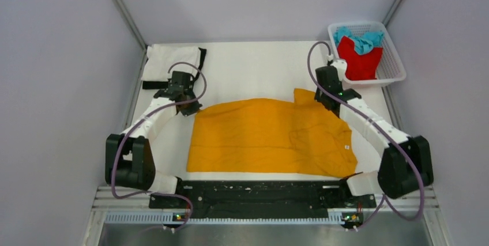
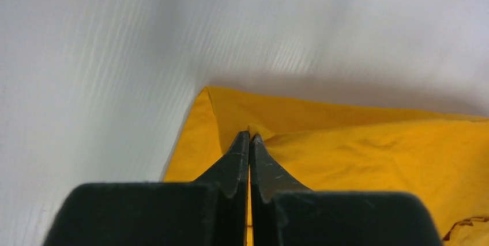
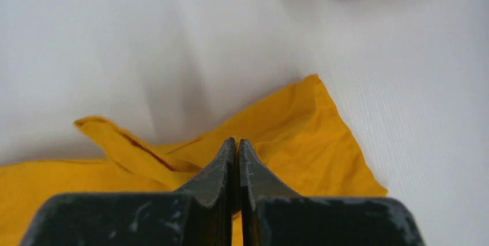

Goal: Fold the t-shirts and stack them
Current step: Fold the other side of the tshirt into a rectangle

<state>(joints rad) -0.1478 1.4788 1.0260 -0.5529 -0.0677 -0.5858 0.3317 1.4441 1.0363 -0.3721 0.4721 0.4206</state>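
On orange-yellow t-shirt (image 1: 259, 136), white label (image 1: 348, 147) (unreadable), left gripper (image 2: 249, 135), right gripper (image 3: 237, 140) clamped

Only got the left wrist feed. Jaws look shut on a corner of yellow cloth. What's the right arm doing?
Observer: The right gripper is shut on the same orange-yellow shirt, pinching its far right corner beside a sleeve.
Operator: Anything folded?
Observer: A white shirt lies folded at the table's far left corner, with black cloth showing along its edges.
Operator: What's waiting?
Observer: A red shirt and a teal shirt sit bunched in the white basket at the far right.
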